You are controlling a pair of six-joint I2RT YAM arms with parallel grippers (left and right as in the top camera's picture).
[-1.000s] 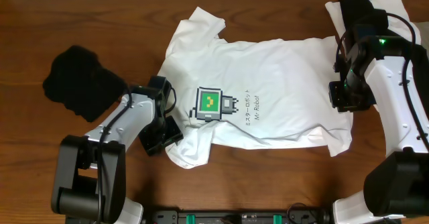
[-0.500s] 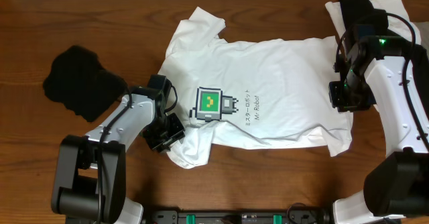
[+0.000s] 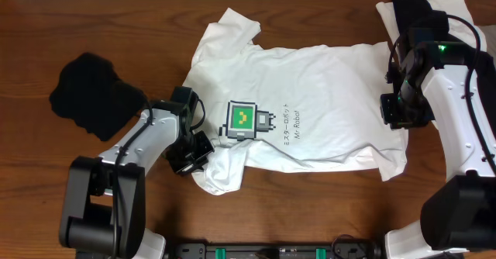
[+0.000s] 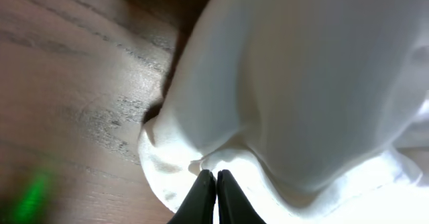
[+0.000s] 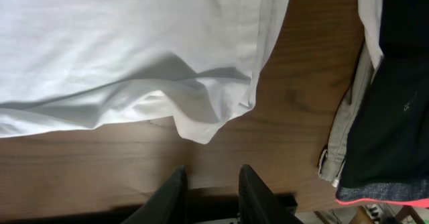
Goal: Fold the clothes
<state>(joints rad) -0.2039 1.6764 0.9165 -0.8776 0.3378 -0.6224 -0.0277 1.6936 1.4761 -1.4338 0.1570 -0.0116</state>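
While the left gripper [image 4: 216,184] sits with fingers pressed together on the bunched hem of the near sleeve, the white T-shirt [image 3: 325,96] lies spread print-up mid-table [image 3: 310,205]. Right gripper [image 5: 213,196] is at the shirt's bottom-hem corner, fingers apart over wood, nothing between them. Further back: black garment [image 3: 89,96] left, black-and-white pile [image 3: 422,7] in the far right corner.

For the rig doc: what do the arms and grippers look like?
White shells on the left arm and right arm, black joints, black cables alongside. A green light sits on the right arm. Slim black tapered fingers on the left gripper and right gripper.
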